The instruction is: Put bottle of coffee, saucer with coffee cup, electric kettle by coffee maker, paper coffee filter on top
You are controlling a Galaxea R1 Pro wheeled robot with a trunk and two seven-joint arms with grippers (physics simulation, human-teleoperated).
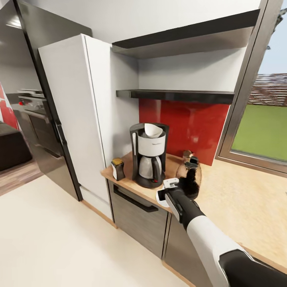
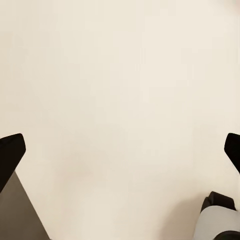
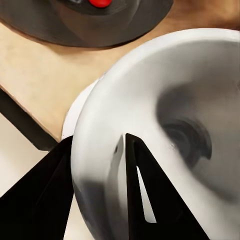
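Observation:
The black and white coffee maker (image 1: 148, 155) stands on the wooden countertop (image 1: 223, 199), with a white paper filter (image 1: 153, 130) in its top. To its left is the small bottle of coffee (image 1: 118, 169). To its right, the dark electric kettle (image 1: 190, 172) is partly hidden behind my right wrist. My right gripper (image 1: 164, 194) (image 3: 100, 139) is shut on the rim of the white coffee cup (image 3: 175, 90), one finger inside and one outside. Just under the cup a white saucer (image 3: 75, 112) lies at the counter's front edge. My left gripper (image 2: 124, 145) is open over the floor.
A tall white cabinet (image 1: 79, 111) flanks the counter on the left. Two dark shelves (image 1: 175, 95) hang above a red backsplash (image 1: 187, 119). Grey cabinet fronts sit under the counter. A window (image 1: 263, 127) is on the right, and cream floor (image 1: 59, 239) lies in front.

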